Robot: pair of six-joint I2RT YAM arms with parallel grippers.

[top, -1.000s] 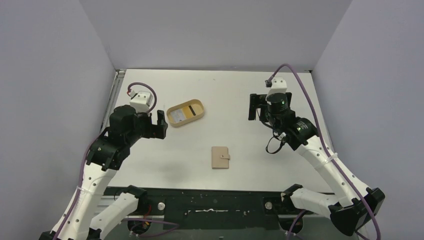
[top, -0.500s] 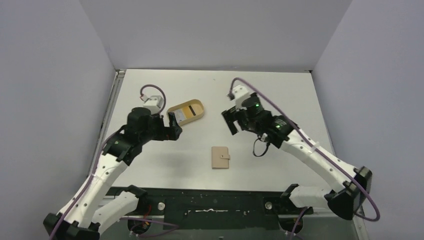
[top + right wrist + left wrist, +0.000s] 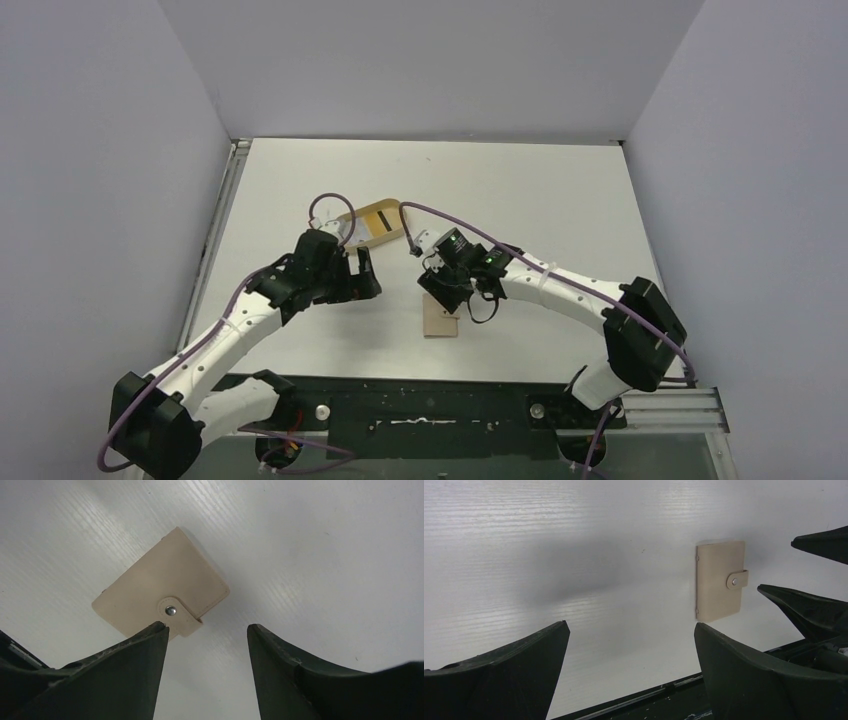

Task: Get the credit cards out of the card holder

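Looking down on the white worktop (image 3: 560,200). Hanging the left hand (image 3: 629,630) over it with fingers spread wide, gripping nothing, near the oval tray (image 3: 380,222). Hovering the right hand (image 3: 205,627), partly closed and empty, just above the card holder (image 3: 160,587). Finding that tan holder lying flat and closed near the front edge, snap tab (image 3: 177,614) fastened.

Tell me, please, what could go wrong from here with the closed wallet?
The card holder lies flat with its snap tab fastened. The partly closed right gripper may push it along the table instead of catching the tab. The open left gripper is close too. Its camera shows the right fingers beside the card holder, so the two could collide.
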